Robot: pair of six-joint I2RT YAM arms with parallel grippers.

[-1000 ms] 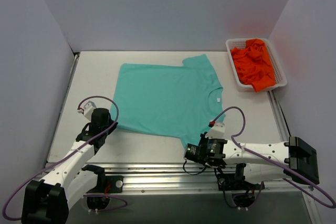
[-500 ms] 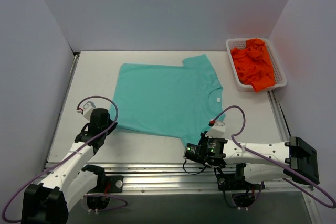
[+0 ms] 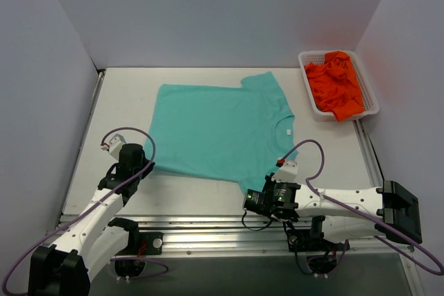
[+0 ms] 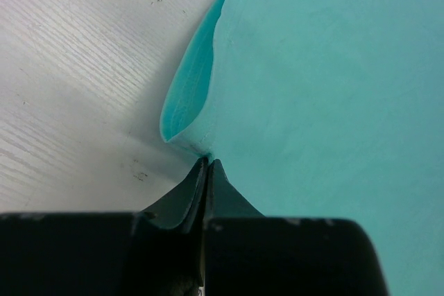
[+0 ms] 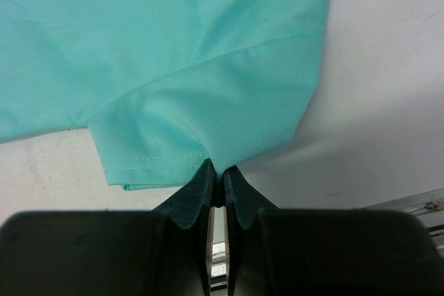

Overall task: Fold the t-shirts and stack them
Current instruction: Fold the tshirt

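Both sets of jaws are pressed together, and each pair is pinching teal cloth. Left gripper (image 4: 208,161) has the near-left hem corner of the teal t-shirt (image 3: 222,133), and the fabric curls up into a small open fold right past the fingertips. Right gripper (image 5: 216,169) bites the edge of the near sleeve, just beside its stitched hem, and the cloth puckers up into the pinch.

Compared with a second ago, hardly anything differs. The left wrist has crept a touch back toward the near-left, its cable loop going with it. The right arm looks the same to me, and the tee's outline hasn't really shifted.

The tee itself lies spread out flat in the middle of the white table (image 3: 125,95), hem to the left, collar to the right, with the little white neck label (image 3: 282,129) showing. It's mostly smooth, with one sleeve toward the arms and the other pointing at the back wall.

Farther back on the right, well apart from it, the orange t-shirts (image 3: 336,84) sit crumpled in a white basket (image 3: 310,105).
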